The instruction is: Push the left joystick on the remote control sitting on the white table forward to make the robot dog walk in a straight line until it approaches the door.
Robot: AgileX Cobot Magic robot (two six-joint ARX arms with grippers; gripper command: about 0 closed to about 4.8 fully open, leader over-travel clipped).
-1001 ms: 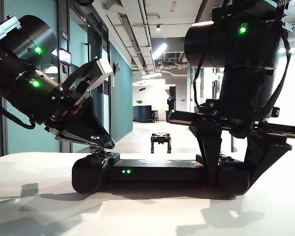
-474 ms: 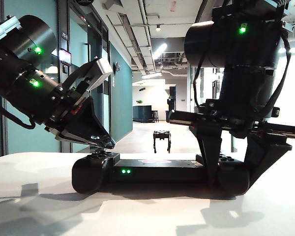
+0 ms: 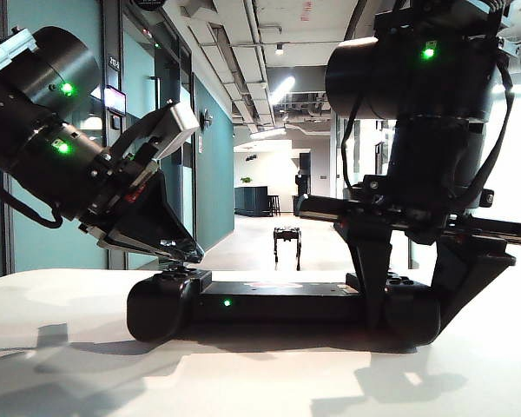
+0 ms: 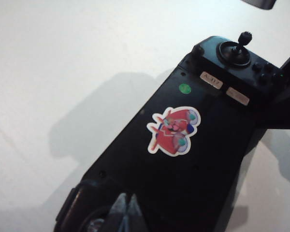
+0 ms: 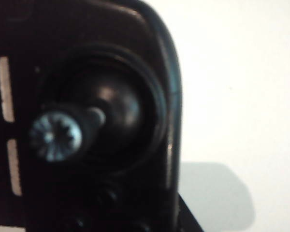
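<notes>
The left hand (image 3: pixel 184 253) has its fingertips pinched together, pressing down on the left joystick at the left end of the remote control (image 3: pixel 278 306), which lies on the white bench (image 3: pixel 61 365). The right hand (image 3: pixel 414 287) straddles the controller's right end, fingers clamped on it. The robot dog (image 3: pixel 286 241) stands down the corridor.

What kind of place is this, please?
Probably an office building: the white table faces a long corridor with teal glass walls, exposed ceiling lights and the robot dog walking there. Both claws rest at the remote control.
</notes>
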